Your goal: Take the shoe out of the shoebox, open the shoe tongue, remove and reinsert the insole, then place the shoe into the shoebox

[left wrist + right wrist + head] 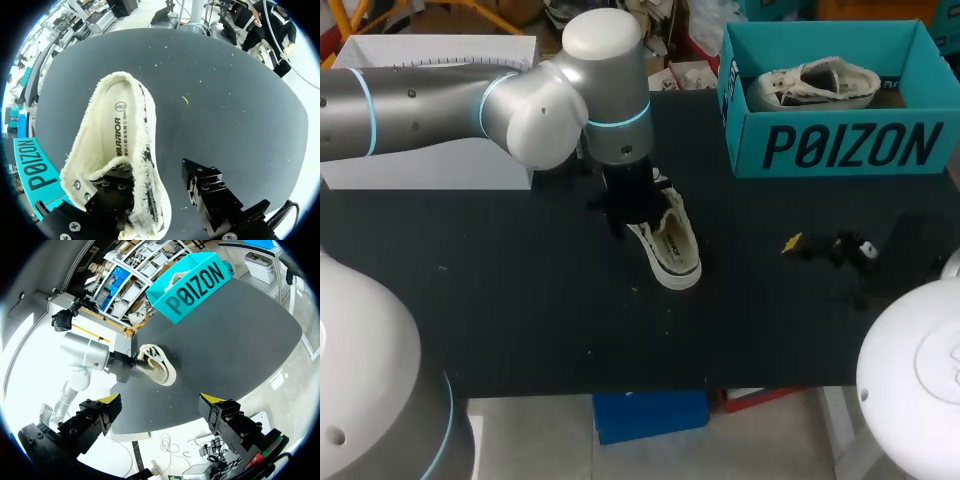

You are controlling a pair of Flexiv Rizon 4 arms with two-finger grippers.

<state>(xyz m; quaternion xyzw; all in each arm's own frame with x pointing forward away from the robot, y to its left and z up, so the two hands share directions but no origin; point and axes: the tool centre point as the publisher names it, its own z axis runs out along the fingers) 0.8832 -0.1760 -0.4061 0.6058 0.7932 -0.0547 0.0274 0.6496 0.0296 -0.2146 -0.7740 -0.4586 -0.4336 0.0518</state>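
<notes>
A cream canvas shoe (pixel 672 245) lies on the black table (pixel 520 310), heel toward the front edge. In the left wrist view the shoe (pixel 117 135) is open at the top and its printed insole (pixel 116 127) lies inside. My left gripper (pixel 157 176) straddles the shoe's side wall near the laces. One finger (pixel 116 186) is inside the shoe. The other finger (pixel 202 185) is outside, a small gap from the sole, so the gripper is open. My right gripper (pixel 162 400) hangs open and empty over the table's right side (pixel 828 247), well clear of the shoe (pixel 157 369).
The teal shoebox (pixel 840 150) stands at the back right, with a second cream shoe (pixel 812 84) lying inside. The right wrist view shows the shoebox (pixel 192 287) beyond the shoe, and my left arm (pixel 85 357) reaching in.
</notes>
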